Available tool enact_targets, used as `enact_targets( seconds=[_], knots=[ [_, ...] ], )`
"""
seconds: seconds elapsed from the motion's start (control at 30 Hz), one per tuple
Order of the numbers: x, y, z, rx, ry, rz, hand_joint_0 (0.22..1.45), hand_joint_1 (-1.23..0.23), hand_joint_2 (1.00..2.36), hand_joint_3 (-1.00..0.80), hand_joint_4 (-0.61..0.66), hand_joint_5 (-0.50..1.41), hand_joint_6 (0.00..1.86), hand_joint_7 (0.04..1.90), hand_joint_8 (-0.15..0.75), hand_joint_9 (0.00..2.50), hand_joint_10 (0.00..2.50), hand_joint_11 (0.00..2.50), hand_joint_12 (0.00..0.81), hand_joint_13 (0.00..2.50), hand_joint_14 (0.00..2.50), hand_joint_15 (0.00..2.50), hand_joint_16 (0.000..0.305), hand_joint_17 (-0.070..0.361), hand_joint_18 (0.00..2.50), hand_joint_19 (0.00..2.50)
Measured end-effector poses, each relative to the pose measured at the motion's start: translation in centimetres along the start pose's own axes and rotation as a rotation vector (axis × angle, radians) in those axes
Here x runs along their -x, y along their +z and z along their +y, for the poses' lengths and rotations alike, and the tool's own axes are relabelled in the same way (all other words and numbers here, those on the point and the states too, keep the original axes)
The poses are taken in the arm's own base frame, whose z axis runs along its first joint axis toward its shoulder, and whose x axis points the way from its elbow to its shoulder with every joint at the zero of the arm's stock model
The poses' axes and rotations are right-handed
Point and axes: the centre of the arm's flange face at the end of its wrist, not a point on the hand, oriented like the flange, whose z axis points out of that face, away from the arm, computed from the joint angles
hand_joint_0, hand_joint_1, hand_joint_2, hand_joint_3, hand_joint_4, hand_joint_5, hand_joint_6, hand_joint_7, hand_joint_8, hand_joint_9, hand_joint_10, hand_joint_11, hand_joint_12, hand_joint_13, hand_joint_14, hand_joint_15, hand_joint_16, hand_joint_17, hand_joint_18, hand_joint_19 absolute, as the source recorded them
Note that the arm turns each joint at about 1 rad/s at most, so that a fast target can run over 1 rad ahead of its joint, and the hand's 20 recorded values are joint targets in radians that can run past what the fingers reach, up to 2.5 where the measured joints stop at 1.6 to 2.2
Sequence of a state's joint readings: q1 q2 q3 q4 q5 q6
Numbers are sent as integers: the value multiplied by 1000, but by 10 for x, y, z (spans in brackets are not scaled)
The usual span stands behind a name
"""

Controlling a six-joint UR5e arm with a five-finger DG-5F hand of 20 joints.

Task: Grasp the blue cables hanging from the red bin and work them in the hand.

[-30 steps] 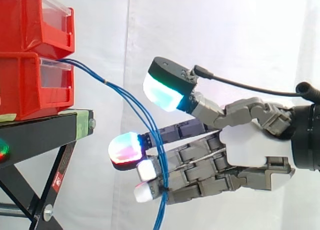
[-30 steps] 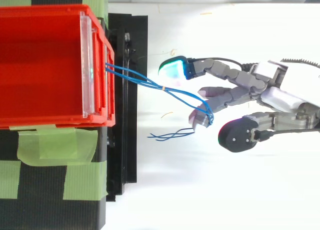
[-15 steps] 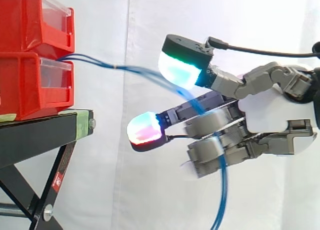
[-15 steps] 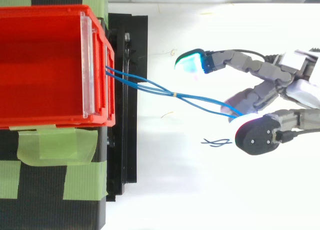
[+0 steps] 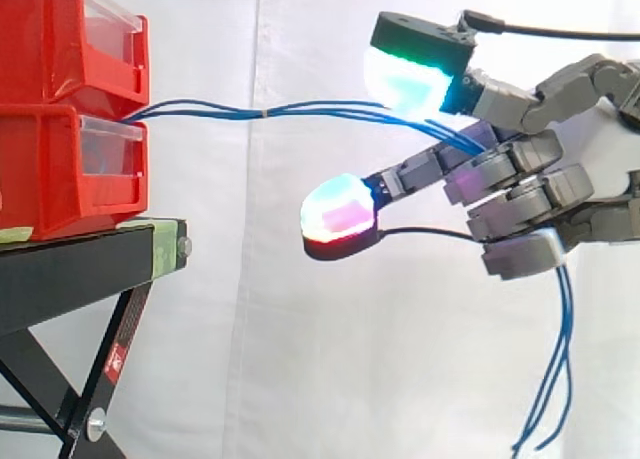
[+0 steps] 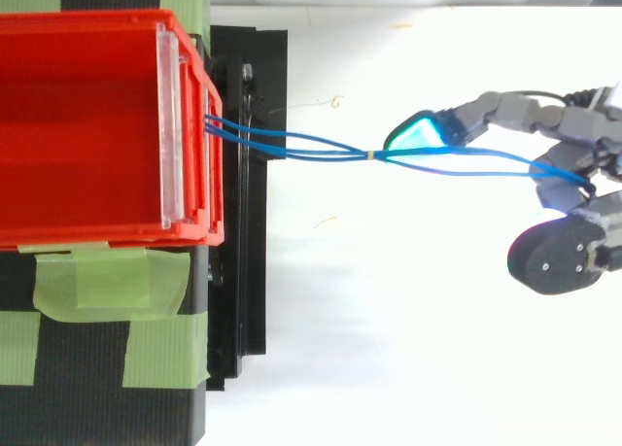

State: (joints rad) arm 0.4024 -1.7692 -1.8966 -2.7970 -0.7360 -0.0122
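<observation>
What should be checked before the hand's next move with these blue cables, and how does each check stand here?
1. Grip: ok. The hand has its fingers curled round the blue cables.
2. Anchor: ok. The cables run into the front of the lower red bin.
3. Slack: probably not ok. The cables run almost straight and level from bin to hand, so more pull may drag on the bin.
4. Loose ends: ok. They hang free below the hand, touching nothing.
5. Bin hold: cannot tell. Green tape lies by the bin in the top view, but whether it fixes the bin is unclear.
</observation>
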Motion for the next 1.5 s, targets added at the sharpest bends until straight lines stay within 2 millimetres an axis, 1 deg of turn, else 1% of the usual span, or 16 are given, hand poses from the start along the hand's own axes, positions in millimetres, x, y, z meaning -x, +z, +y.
enact_targets(
  seconds=[0.13, 0.2, 0.27, 0.33, 0.37, 0.4, 0.43, 0.47, 0.57, 0.63, 0.67, 0.7, 0.8, 0.97, 1.2, 1.5],
  knots=[
    [2, -6, 7, 0, -2, -12, 827, -613, 1000, -1000, 299, 171, 9, 993, 260, 797, 2500, 1678, 328, 925, 2500, 1425, 42, 94, 1485, 1868],
    [2, -7, 9, 1, 0, -17, 812, -613, 1000, -1000, 300, 182, 10, 1005, 266, 785, 2500, 1676, 333, 915, 2500, 1449, 43, 97, 1390, 1594],
    [2, -8, 9, 2, 1, -22, 801, -613, 1000, -1000, 301, 183, 9, 1005, 270, 772, 2500, 1770, 351, 926, 2500, 1469, 44, 99, 1289, 1149],
    [2, -9, 10, 2, 1, -27, 798, -609, 1000, -1000, 314, 186, 10, 1011, 283, 759, 2500, 1948, 403, 1048, 2500, 1634, 48, 108, 1270, 827],
    [2, -8, 9, 2, -1, -30, 796, -608, 1000, -1000, 318, 200, 10, 1020, 296, 785, 2500, 2126, 456, 1129, 2500, 1734, 52, 117, 1307, 692],
    [2, -8, 10, 4, -1, -33, 794, -608, 1000, -1000, 313, 203, 9, 1023, 303, 808, 2500, 2208, 474, 1163, 2500, 1755, 54, 121, 1346, 666],
    [3, -8, 10, 6, 0, -38, 789, -607, 1000, -1000, 317, 213, 10, 1031, 321, 848, 2500, 2317, 523, 1277, 2500, 1808, 55, 124, 1415, 654],
    [3, -7, 10, 9, 2, -42, 783, -611, 1000, -1000, 321, 237, 10, 1051, 339, 934, 2500, 2500, 559, 1378, 2500, 1843, 58, 131, 1552, 642],
    [4, -5, 11, 26, 12, -69, 774, -635, 1000, -1000, 314, 275, 9, 1089, 364, 1131, 2500, 2500, 607, 1587, 2500, 1879, 60, 134, 1780, 626],
    [5, -3, 13, 39, 17, -91, 775, -648, 1000, -1000, 289, 294, 10, 1108, 366, 1218, 2500, 2500, 617, 1679, 2500, 1875, 61, 136, 1890, 627],
    [6, -3, 13, 43, 17, -98, 778, -653, 1000, -1000, 276, 299, 10, 1121, 363, 1279, 2500, 2500, 616, 1718, 2500, 1874, 178, 134, 1940, 626],
    [6, -2, 13, 45, 17, -102, 777, -657, 1000, -1000, 268, 301, 11, 1127, 367, 1307, 2500, 2500, 618, 1745, 2500, 1869, 183, 137, 1976, 609],
    [7, -1, 14, 52, 17, -113, 784, -667, 1000, -1000, 227, 308, 9, 1172, 375, 1465, 2500, 2500, 622, 1807, 2500, 1901, 178, 133, 2045, 624],
    [8, 1, 16, 67, 17, -136, 794, -680, 1000, -1000, 183, 307, 8, 1214, 362, 1532, 2500, 2500, 619, 1844, 2500, 1906, 176, 132, 2090, 626],
    [11, 6, 19, 91, -6, -183, 798, -683, 1000, -1000, 164, 292, 4, 1248, 363, 1559, 2500, 2500, 620, 1856, 2500, 1902, 179, 134, 2108, 642],
    [11, 14, 34, 119, -36, -222, 795, -678, 1000, -1000, 145, 263, 1, 1267, 371, 1501, 2500, 2500, 612, 1807, 2500, 1907, 177, 132, 2063, 620]
  ],
)
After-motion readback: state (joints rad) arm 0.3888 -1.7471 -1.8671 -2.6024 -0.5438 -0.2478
